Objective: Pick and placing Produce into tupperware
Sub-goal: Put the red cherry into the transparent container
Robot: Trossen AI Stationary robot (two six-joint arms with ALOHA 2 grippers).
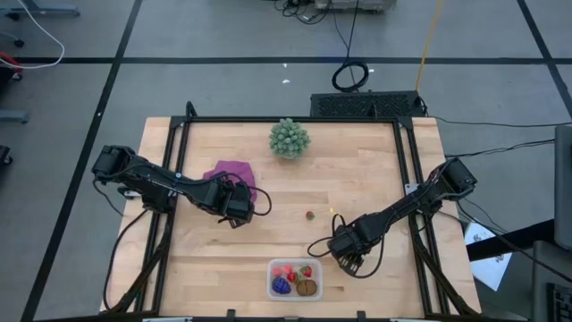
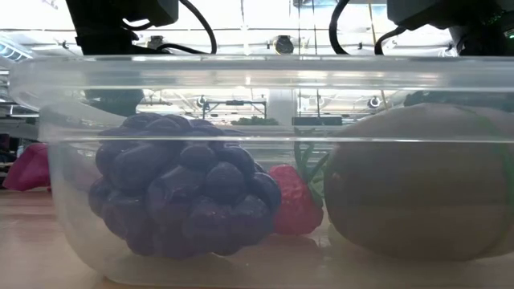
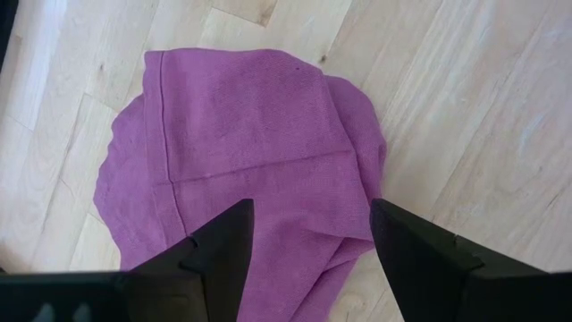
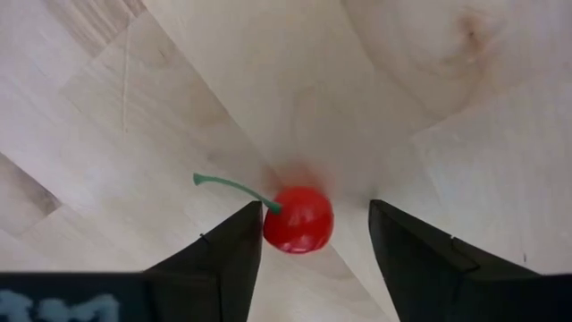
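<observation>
The cherry (image 4: 298, 220) is a tiny, glossy red ball with a thin green stem, probably hard plastic, featherweight and slick, so it could easily squirt out sideways. Best bet is squeezing the round body dead centre, not the flimsy stem. It sits between the right gripper (image 4: 315, 234) fingers, which are spread, touching one finger and not pinched yet, just beside the tupperware (image 1: 295, 292) holding grapes (image 2: 181, 197), kiwi (image 2: 418, 181) and berries. The left gripper (image 3: 311, 240) hangs spread over the purple cloth (image 3: 250, 152).
</observation>
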